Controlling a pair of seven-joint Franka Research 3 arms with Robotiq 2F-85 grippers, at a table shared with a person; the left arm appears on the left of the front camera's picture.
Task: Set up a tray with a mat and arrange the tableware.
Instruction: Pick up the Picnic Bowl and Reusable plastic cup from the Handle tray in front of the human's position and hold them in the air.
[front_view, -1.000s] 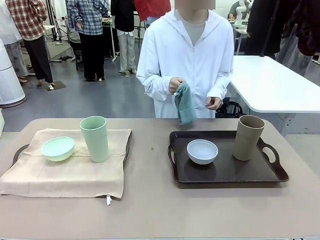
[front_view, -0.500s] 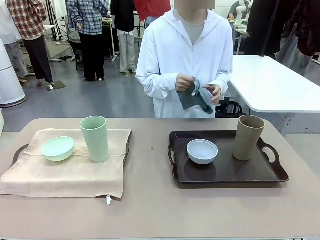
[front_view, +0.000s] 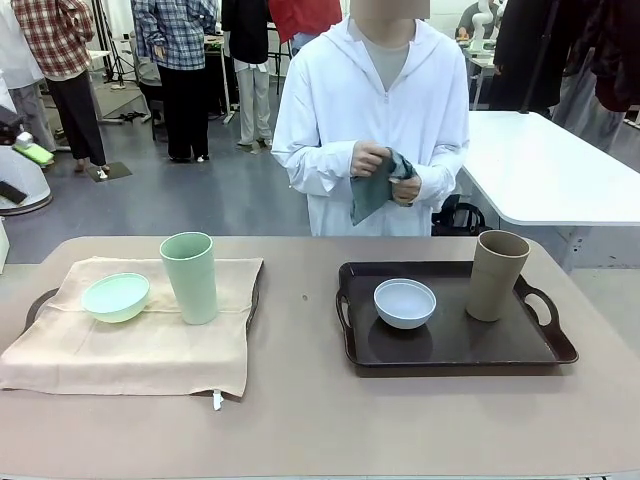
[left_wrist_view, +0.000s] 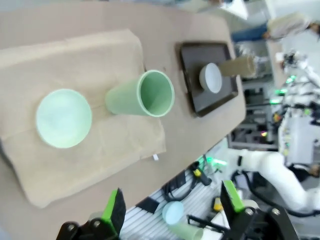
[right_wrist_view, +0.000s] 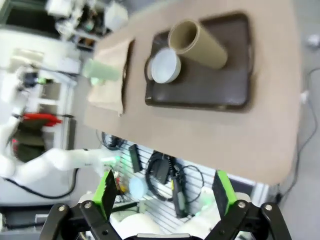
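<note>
Front view, from the left: a beige mat lies over a dark tray near the table's left edge. The mat's near hem spills past the tray onto the tabletop. On the mat a pale mint green bowl sits toward the tray's left end. A pale green tumbler stands upright just beside it, to its right.

At the table's far edge, about the middle, a person in a white hooded jacket holds a dark teal cloth at chest height, with an upper hand and a lower hand on it.

Well apart from the mat, toward the table's right edge, a bare dark brown tray carries a white bowl in its left half. A tan tumbler stands upright near its far right corner.

Left wrist view: the left gripper hangs high over the table's near edge, its green-padded fingers spread wide and gripping nothing, looking down on the mat.

Right wrist view: the right gripper hangs likewise over the bare tray's side, its fingers wide apart and free.
</note>
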